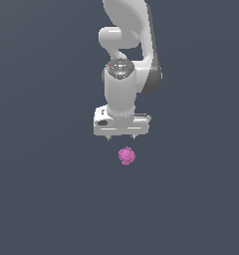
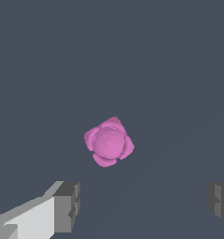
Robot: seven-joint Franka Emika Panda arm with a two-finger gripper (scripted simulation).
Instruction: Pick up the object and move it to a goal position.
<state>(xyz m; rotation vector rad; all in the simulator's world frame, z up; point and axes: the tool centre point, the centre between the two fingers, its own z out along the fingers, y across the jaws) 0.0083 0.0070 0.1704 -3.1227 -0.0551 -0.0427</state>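
The object (image 1: 126, 156) is a small magenta-pink lumpy blob lying on the dark grey floor. My white gripper (image 1: 120, 136) hangs above and slightly behind it, pointing down, with its two short fingertips spread wide and nothing between them. In the wrist view the object (image 2: 108, 142) lies in the middle of the picture, apart from the two grey finger pads (image 2: 67, 206), which stand far apart on either side, so the gripper (image 2: 144, 201) is open and empty.
A flat, uniform dark grey floor (image 1: 52, 199) spreads all around. The white arm (image 1: 126, 50) rises behind the gripper. No other objects or marker show.
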